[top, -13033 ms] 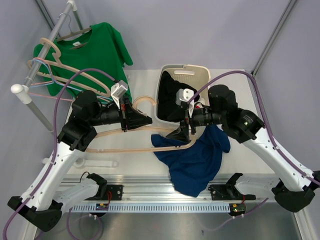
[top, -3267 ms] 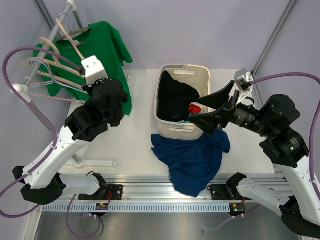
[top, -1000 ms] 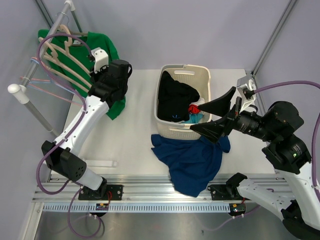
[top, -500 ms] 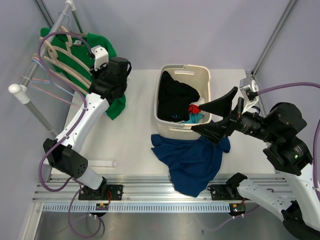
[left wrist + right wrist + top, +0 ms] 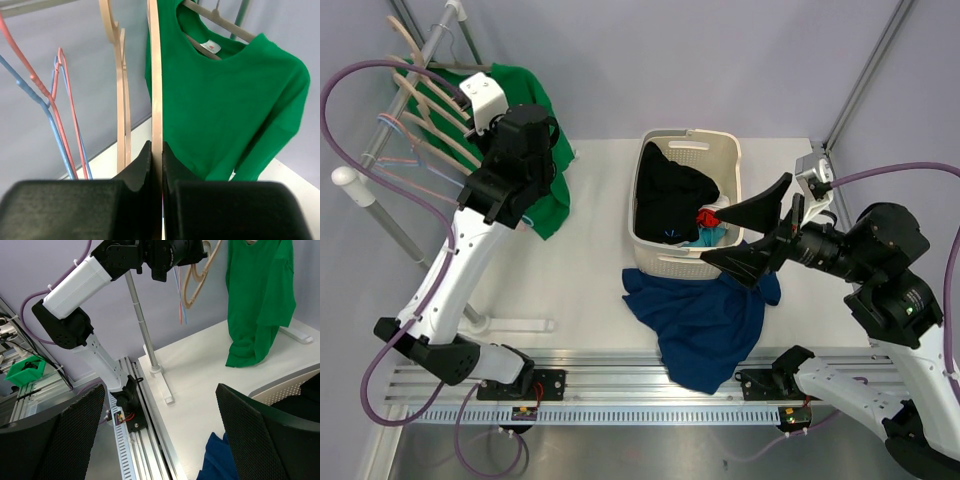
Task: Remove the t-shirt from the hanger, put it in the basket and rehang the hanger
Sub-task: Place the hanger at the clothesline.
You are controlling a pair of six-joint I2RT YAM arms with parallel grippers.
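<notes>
A green t-shirt [image 5: 552, 175] [image 5: 230, 100] hangs on a wooden hanger [image 5: 220, 29] at the far end of the rail [image 5: 400, 100]. My left gripper [image 5: 157, 150] is up at the rail, shut on the lower bar of an empty wooden hanger [image 5: 156, 75] just left of the green shirt. A blue t-shirt [image 5: 705, 320] [image 5: 215, 465] lies crumpled on the table in front of the basket. My right gripper [image 5: 717, 237] [image 5: 160, 390] hovers wide open over the basket's right side, with nothing between its fingers.
A white laundry basket [image 5: 690, 140] with dark clothes stands mid-table. Another empty wooden hanger [image 5: 120, 90] and pink and blue wire hangers [image 5: 65, 110] hang on the rail. The rack's post and foot [image 5: 160, 380] stand at the table's left edge.
My left arm has swung up and left toward the rail with the empty wooden hanger in its grip, and the hangers there have shifted. The right arm has moved up and to the right.
</notes>
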